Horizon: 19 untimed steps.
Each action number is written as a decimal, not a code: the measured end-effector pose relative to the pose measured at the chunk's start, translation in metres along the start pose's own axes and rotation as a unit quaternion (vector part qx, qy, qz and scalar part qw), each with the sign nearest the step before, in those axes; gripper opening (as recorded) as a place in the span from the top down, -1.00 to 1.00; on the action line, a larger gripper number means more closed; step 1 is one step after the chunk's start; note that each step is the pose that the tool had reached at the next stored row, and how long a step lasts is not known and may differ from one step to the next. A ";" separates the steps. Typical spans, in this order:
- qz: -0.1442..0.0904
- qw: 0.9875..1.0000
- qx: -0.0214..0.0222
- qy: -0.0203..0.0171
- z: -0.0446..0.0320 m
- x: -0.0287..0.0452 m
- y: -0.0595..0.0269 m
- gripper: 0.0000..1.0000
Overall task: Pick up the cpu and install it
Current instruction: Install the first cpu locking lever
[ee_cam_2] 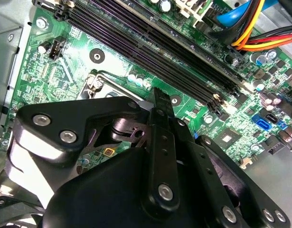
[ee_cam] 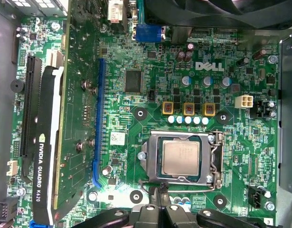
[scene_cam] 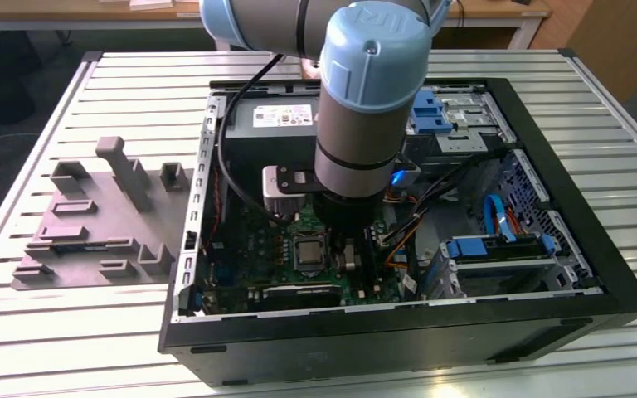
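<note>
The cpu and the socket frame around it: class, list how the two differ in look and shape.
The cpu is a plain silvery-grey square with a solid flat top; the socket frame is a darker rectangular metal surround, open in the middle. The cpu lies inside; the frame encloses it, with screws at its corners. Both lie flat on the green motherboard, near the gripper.

Below me lies an open black computer case (scene_cam: pixel 584 274) on a slatted metal tabletop (scene_cam: pixel 130 323). Its green motherboard (ee_cam: pixel 150 61) carries a graphics card (ee_cam: pixel 46 137) and dark memory slots (ee_cam_2: pixel 160 52). A grey moulded fixture (scene_cam: pixel 97 224) sits just beside the case, toward the exterior view's left.
</note>
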<state>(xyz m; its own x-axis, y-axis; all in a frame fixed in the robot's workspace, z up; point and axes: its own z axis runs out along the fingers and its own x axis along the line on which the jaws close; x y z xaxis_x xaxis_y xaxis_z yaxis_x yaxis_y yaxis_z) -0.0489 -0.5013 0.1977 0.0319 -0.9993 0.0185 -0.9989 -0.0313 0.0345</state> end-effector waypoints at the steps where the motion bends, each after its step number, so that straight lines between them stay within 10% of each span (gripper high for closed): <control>1: 0.000 1.000 0.000 0.000 0.0000 0.0000 0.0000 0.79; 19: 0.000 1.000 0.000 0.000 0.0025 0.0000 -0.0003 0.79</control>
<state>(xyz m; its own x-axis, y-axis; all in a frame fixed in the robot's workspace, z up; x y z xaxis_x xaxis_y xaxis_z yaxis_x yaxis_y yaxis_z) -0.0488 -0.5013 0.1953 0.0320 -0.9993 0.0176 -0.9989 -0.0313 0.0339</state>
